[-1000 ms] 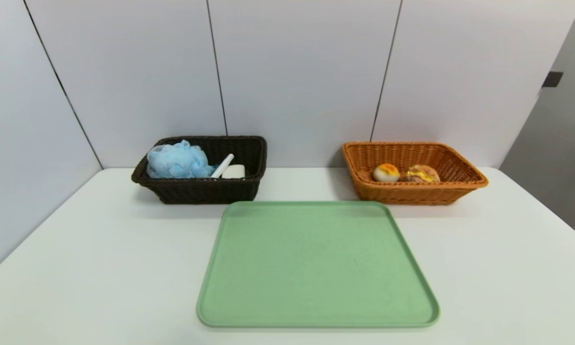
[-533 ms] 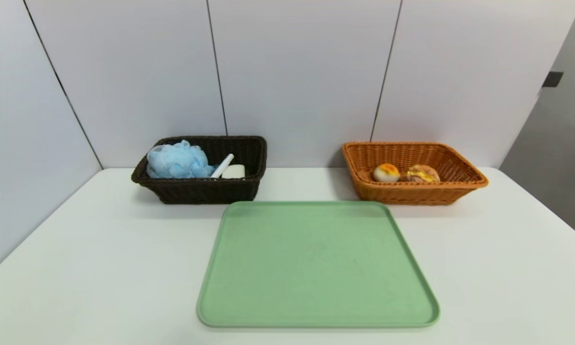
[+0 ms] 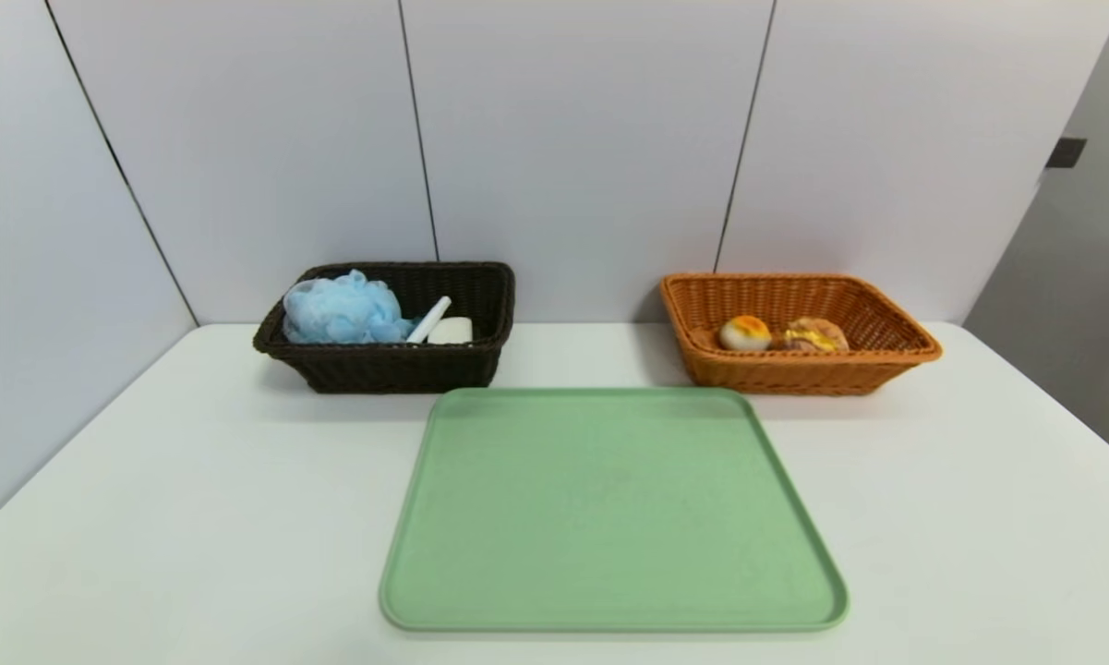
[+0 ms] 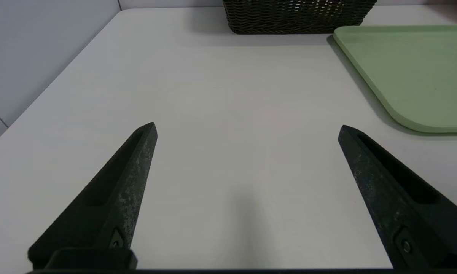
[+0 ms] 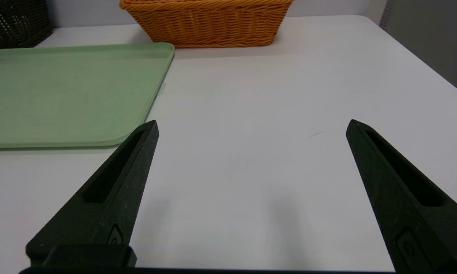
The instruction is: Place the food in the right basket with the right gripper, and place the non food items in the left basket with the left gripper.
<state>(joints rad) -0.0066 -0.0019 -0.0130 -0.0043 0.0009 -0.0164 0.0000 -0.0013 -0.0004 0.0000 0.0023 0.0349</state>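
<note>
Currently: bun (image 3: 744,332) and cream puff (image 3: 814,334) in orange basket (image 3: 873,369); pouf (image 3: 342,310), soap (image 3: 451,330), pen (image 3: 428,320) in dark basket (image 3: 388,368); left gripper (image 4: 247,127), right gripper (image 5: 253,125) wide, empty, flanking green tray (image 3: 609,517), baskets well ahead

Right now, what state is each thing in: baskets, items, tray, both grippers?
left basket: holds all three non-food items
bath pouf: inside
marker pen: inside, leaning
soap bar: inside
right basket: holds both foods
bun: inside
cream puff: inside
green tray: bare
left gripper: open, above table
right gripper: open, above table
</note>
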